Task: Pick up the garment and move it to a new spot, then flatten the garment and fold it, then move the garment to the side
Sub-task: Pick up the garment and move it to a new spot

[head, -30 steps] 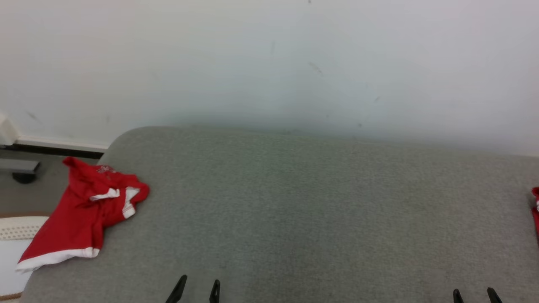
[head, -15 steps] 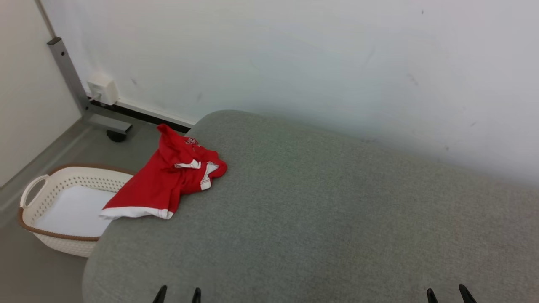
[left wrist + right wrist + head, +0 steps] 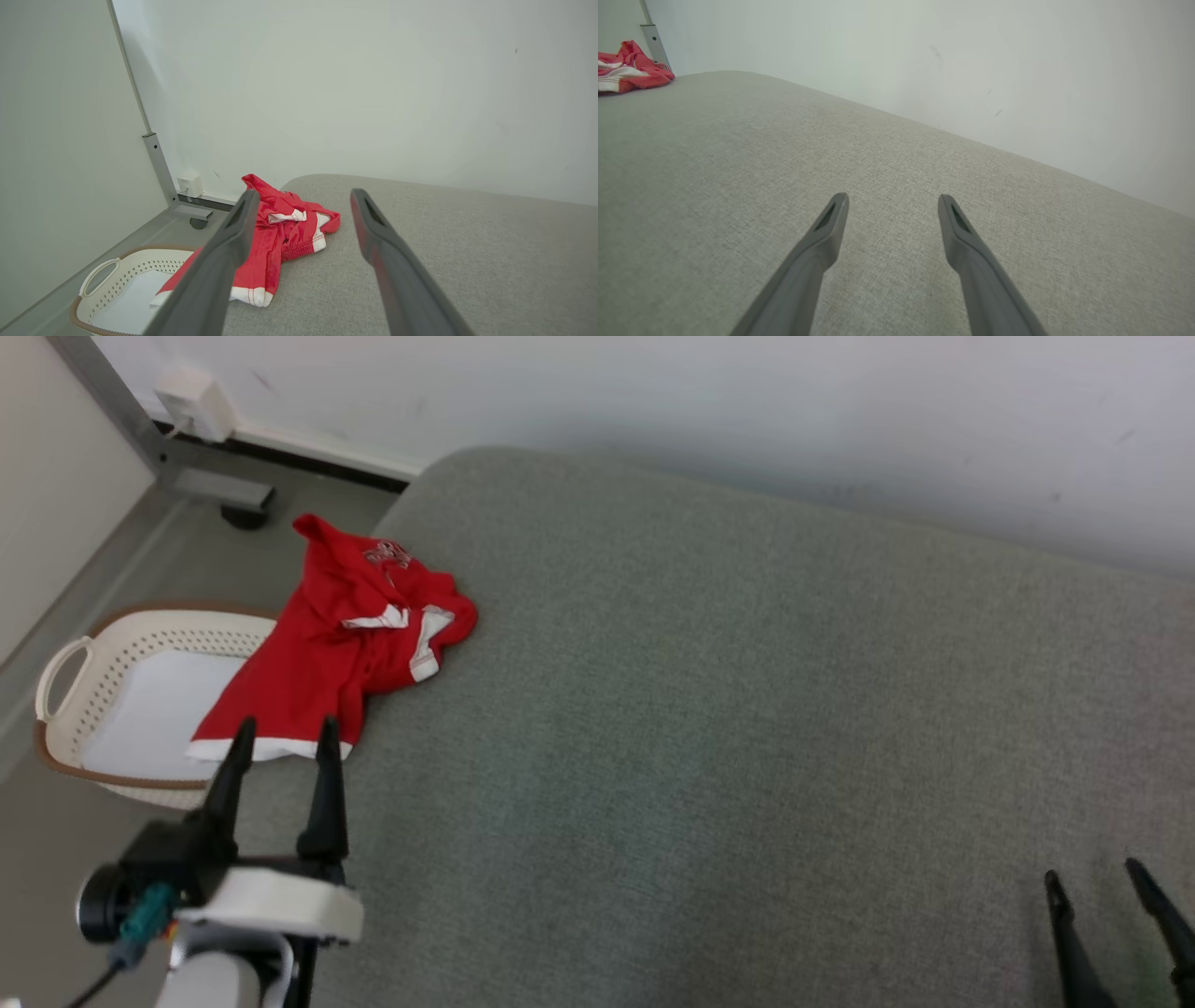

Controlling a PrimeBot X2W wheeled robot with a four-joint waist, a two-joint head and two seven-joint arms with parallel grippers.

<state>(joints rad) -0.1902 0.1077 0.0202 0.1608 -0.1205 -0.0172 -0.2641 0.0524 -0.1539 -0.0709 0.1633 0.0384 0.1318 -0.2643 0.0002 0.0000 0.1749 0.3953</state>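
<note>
Red garment (image 3: pixel 327 644) crumpled at the left corner of the grey surface (image 3: pixel 700 709).
Its hem overhangs the perforated basket (image 3: pixel 140 635), whose interior shows white. Left gripper (image 3: pixel 285 730), fingers apart, near the hem; right gripper (image 3: pixel 1092 873), fingers apart, well away.

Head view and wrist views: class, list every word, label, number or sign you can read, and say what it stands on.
Garment: a pale print near its top edge, too small and blurred to read.
Basket, wall box, grey surface: no text to be seen.
Nothing can be read in any view.
</note>
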